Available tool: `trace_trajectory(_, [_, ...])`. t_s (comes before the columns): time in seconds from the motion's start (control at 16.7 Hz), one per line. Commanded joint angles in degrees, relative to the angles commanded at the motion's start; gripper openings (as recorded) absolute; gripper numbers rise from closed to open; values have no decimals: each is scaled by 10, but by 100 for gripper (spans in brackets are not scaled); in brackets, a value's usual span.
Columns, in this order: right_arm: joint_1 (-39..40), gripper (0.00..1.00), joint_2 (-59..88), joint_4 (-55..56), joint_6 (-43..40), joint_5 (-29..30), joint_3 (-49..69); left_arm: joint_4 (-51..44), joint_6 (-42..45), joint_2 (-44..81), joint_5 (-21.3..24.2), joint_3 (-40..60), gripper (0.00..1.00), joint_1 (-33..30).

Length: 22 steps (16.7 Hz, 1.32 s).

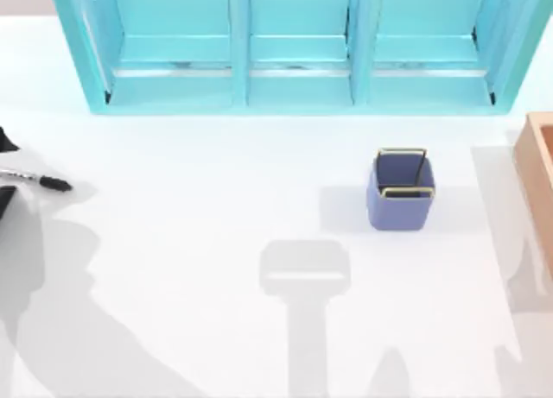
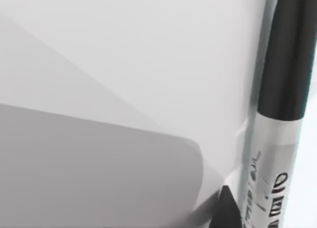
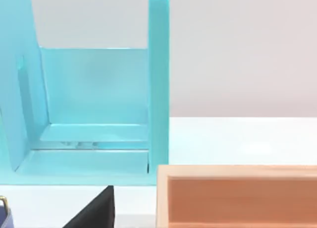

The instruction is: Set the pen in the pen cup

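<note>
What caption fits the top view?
Left gripper at the table's left edge with the pen; pen cup standing right of centre.

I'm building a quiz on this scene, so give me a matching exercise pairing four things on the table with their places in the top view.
Things:
1. silver-grey pen with black cap
2. square periwinkle-blue pen cup with gold wire rim
3. large turquoise shelf
4. orange-brown box

Places:
A. right edge of the table
B. along the back
C. far left edge
D. right of centre

Pairs: 1-C, 2-D, 3-B, 4-A
</note>
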Motion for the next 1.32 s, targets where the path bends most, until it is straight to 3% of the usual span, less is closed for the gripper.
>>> trace_trajectory(0.48, [0,100,0,0,0,0,0,0,0,0,0,0,2,0])
trace_trajectory(0.96, [0,100,0,0,0,0,0,0,0,0,0,0,0,0])
trace_trajectory(1.02, [0,100,0,0,0,0,0,-242,54,-108,-41,20,0,21])
trace_trajectory(1.32, [0,100,0,0,0,0,0,-305,65,-169,-31,10,0,40])
